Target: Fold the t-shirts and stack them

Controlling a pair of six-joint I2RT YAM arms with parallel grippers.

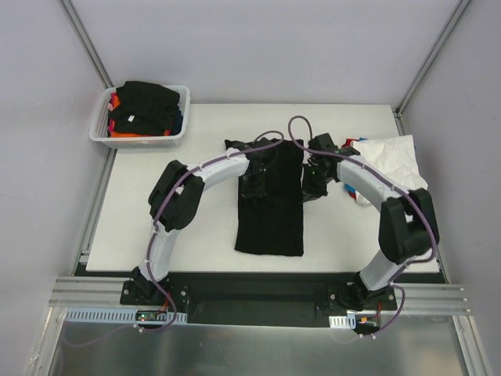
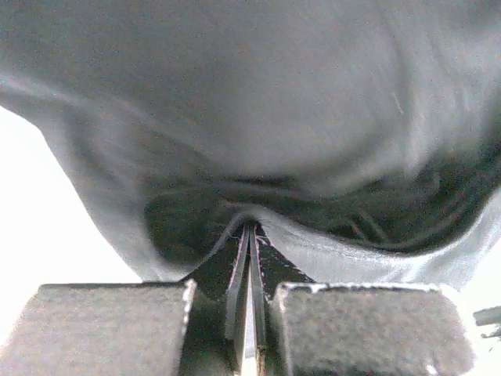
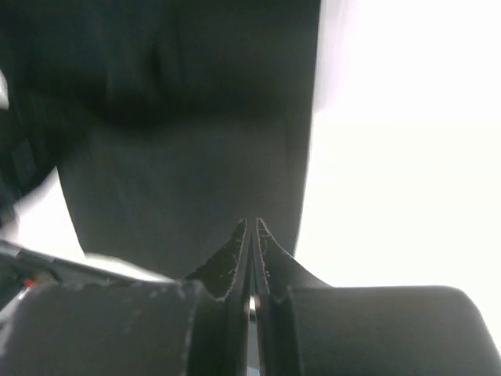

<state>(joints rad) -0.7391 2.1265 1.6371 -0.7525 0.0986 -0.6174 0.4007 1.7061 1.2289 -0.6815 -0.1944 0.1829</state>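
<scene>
Looking at this: black t-shirt (image 1: 270, 223) lies centre of the table (image 1: 156, 235); light, floppy, bunches easily; left gripper (image 2: 250, 231) pinches shut on its middle; right gripper (image 3: 250, 225) closed at 2 o'clock edge, seemingly empty; I'd grab corners.

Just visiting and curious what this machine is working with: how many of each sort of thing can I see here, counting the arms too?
robot arms: 2
black shirt, spread out: 1
white shirt: 1
basket: 1, its clothes too heaped to count
Total: 5
</scene>
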